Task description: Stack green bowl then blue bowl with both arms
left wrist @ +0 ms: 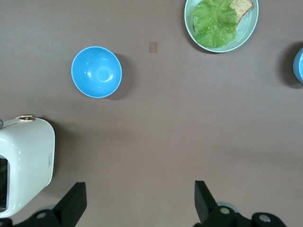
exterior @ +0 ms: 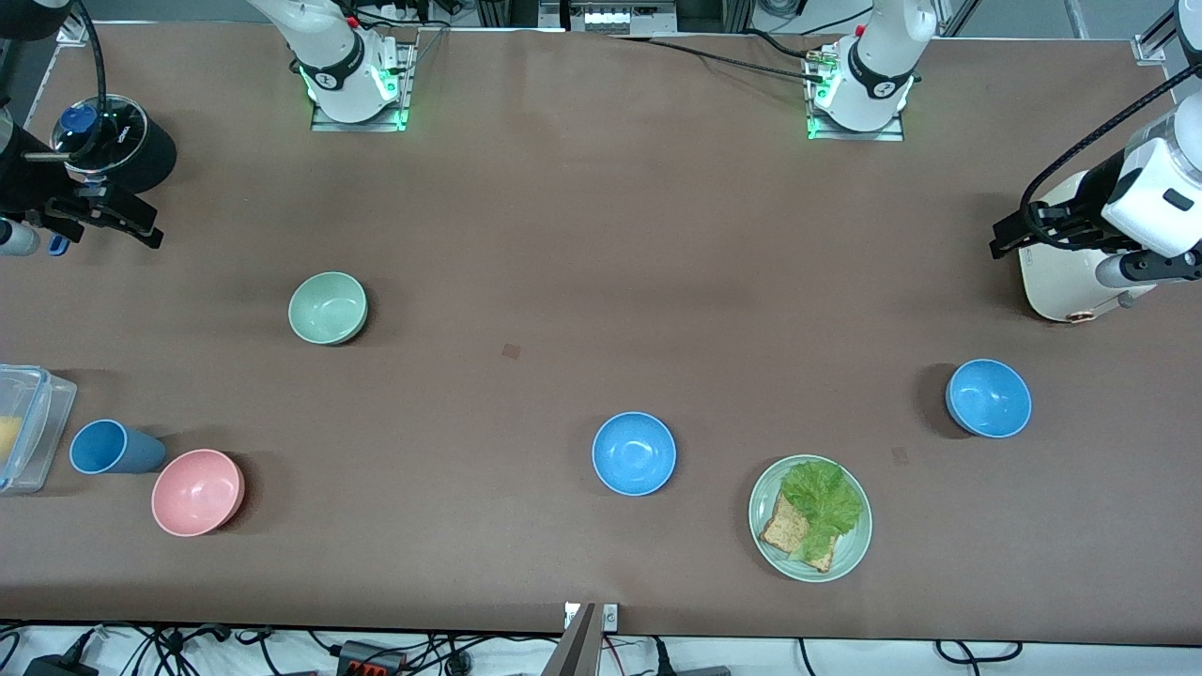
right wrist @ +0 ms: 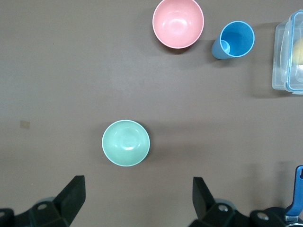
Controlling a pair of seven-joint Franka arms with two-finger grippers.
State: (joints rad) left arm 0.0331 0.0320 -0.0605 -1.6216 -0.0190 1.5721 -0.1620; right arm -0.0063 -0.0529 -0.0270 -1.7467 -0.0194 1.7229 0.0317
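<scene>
1. Front view: the small round pale mint-green bowl [exterior: 328,308] sits upright on the brown table [exterior: 582,235], toward the right arm's end and farther from the camera than the pink bowl and blue cup. One plain sky-blue round bowl [exterior: 634,453] sits near the middle of the table, nearer the camera. A second identical blue bowl [exterior: 988,398] sits toward the left arm's end. Between the two blue bowls, and nearer the camera, lies a pale green plate [exterior: 850,549] with lettuce and bread. A pink bowl [exterior: 197,492], a tall blue cup [exterior: 113,447] and a clear plastic box [exterior: 33,427] stand at the right arm's end.
2. Front view, arms: the right gripper [exterior: 99,214] hangs beside a black round device [exterior: 117,143]. The left gripper [exterior: 1024,235] hangs over a cream-white appliance [exterior: 1066,272]. Both arms wait at their ends of the table.
3. Left wrist view: the left gripper [left wrist: 137,205] has its two black fingers [left wrist: 73,203] wide apart and holds nothing. A blue bowl [left wrist: 96,72] lies on the table near the appliance [left wrist: 26,161].
4. Right wrist view: the right gripper [right wrist: 137,203] has its fingers [right wrist: 72,197] spread wide and bare. The green bowl [right wrist: 126,143] lies on the table below it, well apart from the pink bowl [right wrist: 178,22] and blue cup [right wrist: 234,40].
</scene>
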